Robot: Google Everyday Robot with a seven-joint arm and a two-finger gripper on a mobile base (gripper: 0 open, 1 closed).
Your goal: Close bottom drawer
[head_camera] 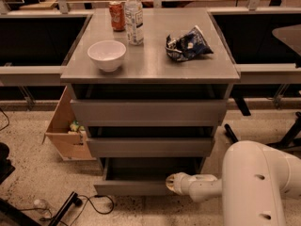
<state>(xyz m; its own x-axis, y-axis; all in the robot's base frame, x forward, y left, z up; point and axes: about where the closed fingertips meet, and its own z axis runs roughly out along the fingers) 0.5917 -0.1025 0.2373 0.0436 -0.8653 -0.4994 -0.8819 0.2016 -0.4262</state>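
The bottom drawer (131,188) is the lowest and narrowest of three grey drawers in the cabinet. It stands pulled out a little, with a dark gap above its plain front panel. My gripper (170,183) is at the right end of that front panel, at the tip of the white arm (254,182) that reaches in from the lower right. It is right at the panel. The medium-width drawer (150,146) and the widest drawer (148,112) sit above it, each slightly out.
On the cabinet top stand a white bowl (107,54), a red can (116,16), a clear bottle (134,17) and a dark chip bag (188,44). A cardboard box (66,131) sits at the cabinet's left. A cable (89,201) lies on the floor in front.
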